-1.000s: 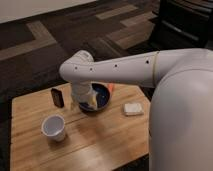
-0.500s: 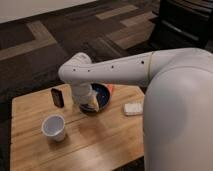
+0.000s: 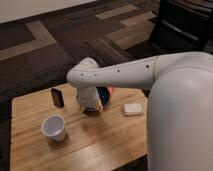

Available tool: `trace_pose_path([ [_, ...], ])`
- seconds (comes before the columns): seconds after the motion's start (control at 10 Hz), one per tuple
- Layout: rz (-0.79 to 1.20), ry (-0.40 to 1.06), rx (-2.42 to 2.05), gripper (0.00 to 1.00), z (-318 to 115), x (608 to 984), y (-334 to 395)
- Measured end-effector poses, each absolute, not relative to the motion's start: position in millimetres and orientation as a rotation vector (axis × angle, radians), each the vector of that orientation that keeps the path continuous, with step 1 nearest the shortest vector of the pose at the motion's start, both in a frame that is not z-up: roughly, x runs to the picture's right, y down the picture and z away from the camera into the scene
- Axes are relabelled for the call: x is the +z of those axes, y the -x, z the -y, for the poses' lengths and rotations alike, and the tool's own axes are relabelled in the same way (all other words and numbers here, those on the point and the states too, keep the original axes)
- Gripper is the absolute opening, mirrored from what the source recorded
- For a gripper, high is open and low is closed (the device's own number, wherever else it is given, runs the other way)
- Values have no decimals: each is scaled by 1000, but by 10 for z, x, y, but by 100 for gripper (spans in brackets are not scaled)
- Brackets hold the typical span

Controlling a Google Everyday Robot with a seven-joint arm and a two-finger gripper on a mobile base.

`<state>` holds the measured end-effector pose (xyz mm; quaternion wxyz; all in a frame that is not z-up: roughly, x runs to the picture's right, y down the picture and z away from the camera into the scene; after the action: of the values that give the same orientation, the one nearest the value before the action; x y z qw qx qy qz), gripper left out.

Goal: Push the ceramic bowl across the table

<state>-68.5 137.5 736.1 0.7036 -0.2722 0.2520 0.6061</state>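
Observation:
The dark blue ceramic bowl (image 3: 104,93) sits near the far middle of the wooden table (image 3: 100,142), mostly hidden behind my arm. Only its right part shows, with something orange at its rim. My gripper (image 3: 90,107) reaches down at the bowl's near left side, still well above it. The white arm covers the wrist and the bowl's left half.
A white cup (image 3: 54,127) stands at the near left of the table. A small dark upright object (image 3: 57,97) stands at the far left. A small white flat block (image 3: 132,108) lies to the right of the bowl. Dark patterned carpet surrounds the table.
My arm has swung slightly, and the gripper has stayed above the bowl. The bowl has barely shifted, if at all.

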Motion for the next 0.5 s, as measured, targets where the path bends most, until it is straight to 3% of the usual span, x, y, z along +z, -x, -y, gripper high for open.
trace_pose_path([
  [0.5,-565,686,1280,65,-1634,7569,445],
])
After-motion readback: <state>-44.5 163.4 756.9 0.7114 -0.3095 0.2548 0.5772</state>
